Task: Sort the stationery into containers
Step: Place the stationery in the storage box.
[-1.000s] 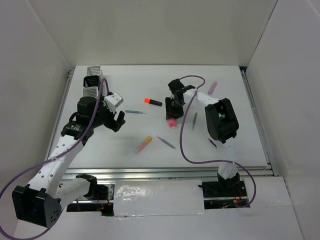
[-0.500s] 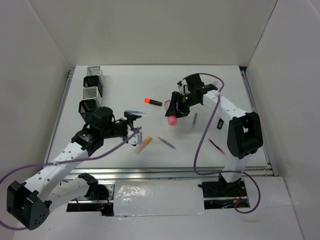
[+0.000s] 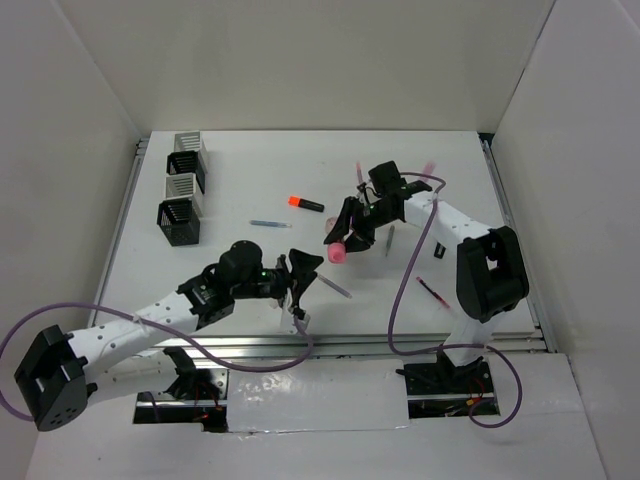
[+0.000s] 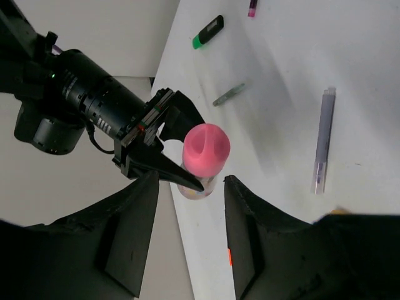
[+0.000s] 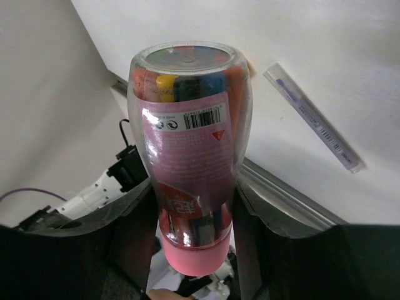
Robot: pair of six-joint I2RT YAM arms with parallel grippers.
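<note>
The white table (image 3: 250, 150) carries both arms' work. At its far left corner stand four square mesh cups in a row running toward the near edge: silver-white cup (image 3: 188, 146), black cup (image 3: 186, 168), second silver-white cup (image 3: 180, 188) and second black cup (image 3: 177, 221), each touching or just beside the next. What lies inside them cannot be made out from above.

The right gripper (image 3: 347, 231) is clamped on a clear tube (image 5: 187, 137), holding it off the table near the centre. The tube has a pink cap, a pink printed label with a barcode, and a rounded clear base. Through its wall show coloured sticks packed side by side: yellow, blue, orange, red.

The left gripper (image 3: 303, 272) reaches high over the near middle of the table, its jaws apart with nothing seen between them. It sits just near-side of the held tube.

Loose on the table:
- An orange-capped black marker (image 3: 306, 204) lies at the centre, left of the tube.
- A green-capped black marker (image 4: 208, 32) lies farther off.
- A pink marker (image 3: 428, 167) lies by the right arm's far side.
- A thin blue pen (image 3: 270, 223) lies between the cups and the tube.
- A lilac pen (image 4: 323, 149) lies just right of the left gripper.
- A grey pen (image 4: 229, 95) lies beyond the tube.
- A red pen (image 3: 432, 292) lies near the right arm's base.
</note>
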